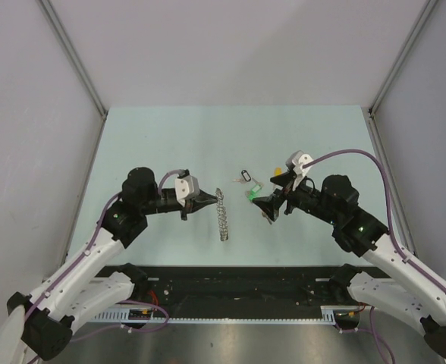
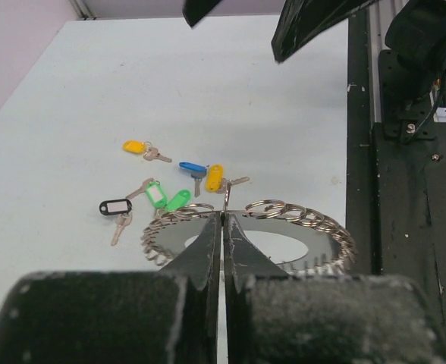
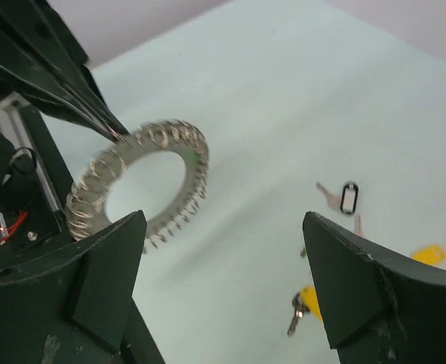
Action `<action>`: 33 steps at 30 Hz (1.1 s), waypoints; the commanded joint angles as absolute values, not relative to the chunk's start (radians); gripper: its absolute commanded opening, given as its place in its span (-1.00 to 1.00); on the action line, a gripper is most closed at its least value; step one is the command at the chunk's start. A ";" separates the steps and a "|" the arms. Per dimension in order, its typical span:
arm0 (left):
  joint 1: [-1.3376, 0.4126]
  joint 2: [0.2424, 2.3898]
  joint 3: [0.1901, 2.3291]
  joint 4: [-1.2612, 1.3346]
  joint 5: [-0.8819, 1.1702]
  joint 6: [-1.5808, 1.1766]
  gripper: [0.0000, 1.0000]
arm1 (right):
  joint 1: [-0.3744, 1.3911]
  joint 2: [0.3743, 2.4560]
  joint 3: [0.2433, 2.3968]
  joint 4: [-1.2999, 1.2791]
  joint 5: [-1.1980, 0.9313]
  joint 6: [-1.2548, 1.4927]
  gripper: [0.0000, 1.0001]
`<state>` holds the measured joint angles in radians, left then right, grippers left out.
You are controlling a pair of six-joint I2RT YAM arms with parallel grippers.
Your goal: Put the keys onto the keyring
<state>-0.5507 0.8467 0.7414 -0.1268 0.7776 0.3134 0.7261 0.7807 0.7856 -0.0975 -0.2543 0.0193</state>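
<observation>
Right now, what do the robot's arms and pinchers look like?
The left arm and right arm are white with black joints, each trailing a purple cable. The left gripper and right gripper each have two black wedge-shaped fingers.

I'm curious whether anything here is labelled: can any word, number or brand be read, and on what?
None readable.
The white inserts in the black plastic key tag and green plastic key tag show no legible writing; nor does the coiled silver metal ring.

Keys [image 1: 244,177] right of keyring [image 1: 222,214]
</observation>
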 commanded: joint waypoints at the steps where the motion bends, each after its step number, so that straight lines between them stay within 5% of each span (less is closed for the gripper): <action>1: -0.557 0.821 0.752 -0.144 0.738 0.367 -1.00 | 0.724 0.788 0.798 -0.251 -0.099 0.066 0.79; 26: -0.560 0.812 0.719 -0.304 0.554 0.232 -1.00 | 0.727 1.120 0.795 -0.285 0.118 0.135 0.68; 33: -0.560 0.798 0.716 -0.295 0.463 0.198 -0.99 | 0.698 1.244 0.796 -0.278 0.120 0.198 0.43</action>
<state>-0.5545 0.8242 0.7151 -0.3401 0.5220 0.2325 0.7101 1.1976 0.7853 -0.3115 0.0948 0.1425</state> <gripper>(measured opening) 0.006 0.745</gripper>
